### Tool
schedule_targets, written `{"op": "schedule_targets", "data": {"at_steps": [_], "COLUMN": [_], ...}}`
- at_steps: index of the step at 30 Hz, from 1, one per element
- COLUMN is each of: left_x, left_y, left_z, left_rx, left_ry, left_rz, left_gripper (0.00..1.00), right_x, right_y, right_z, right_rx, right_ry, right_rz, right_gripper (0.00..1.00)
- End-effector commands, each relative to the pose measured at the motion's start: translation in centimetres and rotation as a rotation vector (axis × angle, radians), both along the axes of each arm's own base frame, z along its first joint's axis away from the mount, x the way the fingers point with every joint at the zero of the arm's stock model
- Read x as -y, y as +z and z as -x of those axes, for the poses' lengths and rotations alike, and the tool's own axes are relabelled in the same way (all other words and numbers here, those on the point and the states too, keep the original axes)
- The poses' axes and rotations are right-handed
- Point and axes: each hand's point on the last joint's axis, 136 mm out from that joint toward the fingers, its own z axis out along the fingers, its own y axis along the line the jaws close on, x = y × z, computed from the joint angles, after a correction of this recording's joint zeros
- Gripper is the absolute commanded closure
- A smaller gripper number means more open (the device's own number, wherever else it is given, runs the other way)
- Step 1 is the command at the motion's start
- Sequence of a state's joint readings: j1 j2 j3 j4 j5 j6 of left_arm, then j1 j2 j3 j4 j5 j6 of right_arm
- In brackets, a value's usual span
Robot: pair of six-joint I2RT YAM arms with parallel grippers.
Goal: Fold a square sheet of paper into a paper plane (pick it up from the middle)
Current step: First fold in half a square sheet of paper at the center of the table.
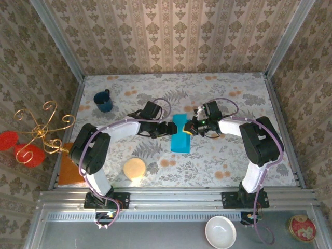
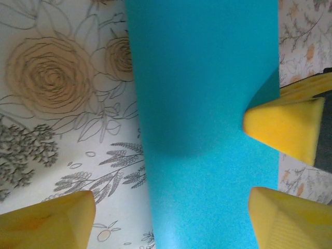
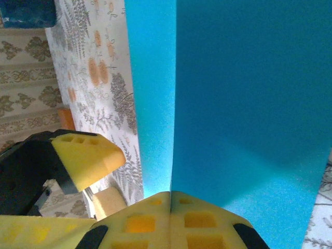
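Observation:
The square sheet of paper [image 1: 181, 135] is bright turquoise and lies mid-table, folded into a straight-edged strip. My right gripper [image 1: 189, 128] comes in from the right and is shut on the sheet's raised fold [image 3: 174, 104], its yellow fingers [image 3: 155, 223] pressed together on the crease. From the left, my left gripper [image 1: 167, 129] reaches the sheet. Its fingers [image 2: 46, 220] stand apart on either side of the paper [image 2: 202, 129], open and not touching it. The right gripper's finger [image 2: 285, 129] shows at the paper's right edge.
A dark blue mug [image 1: 104, 101] stands at the back left. A round tan disc [image 1: 134, 168] lies front left beside an orange mat [image 1: 70, 168]. A gold wire stand [image 1: 39, 132] is outside the left wall. A white bowl [image 1: 220, 232] and a red tin [image 1: 302, 227] sit below the rail.

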State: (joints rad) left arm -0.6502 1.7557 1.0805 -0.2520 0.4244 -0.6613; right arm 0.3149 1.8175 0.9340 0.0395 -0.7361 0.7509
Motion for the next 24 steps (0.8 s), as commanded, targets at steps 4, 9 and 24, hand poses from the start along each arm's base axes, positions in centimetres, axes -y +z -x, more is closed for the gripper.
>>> {"op": "schedule_targets", "data": {"at_steps": [4,9,24], "left_x": [0.7,1.4,2.1], "left_y": [-1.0,-1.6,-4.4], "left_z": [-1.2,-1.9,-1.3], "left_rx": [-0.005,-0.033,-0.119], "left_ry": [0.029,0.030,0.046], "left_rz": [-0.057,-0.057,-0.095], "left_gripper": [0.29,0.35,0.52], "right_x": [1.1,1.5,2.1], "right_y": [-1.9,-2.2,-2.4], "right_z": [0.3,0.4,0.5], "right_rx": [-0.009,0.004,-0.008], "right_ry": [0.000,-0.004,0.001], "right_rz": [0.083,0.101,0.092], "right_gripper": [0.95,0.94,0.90]}}
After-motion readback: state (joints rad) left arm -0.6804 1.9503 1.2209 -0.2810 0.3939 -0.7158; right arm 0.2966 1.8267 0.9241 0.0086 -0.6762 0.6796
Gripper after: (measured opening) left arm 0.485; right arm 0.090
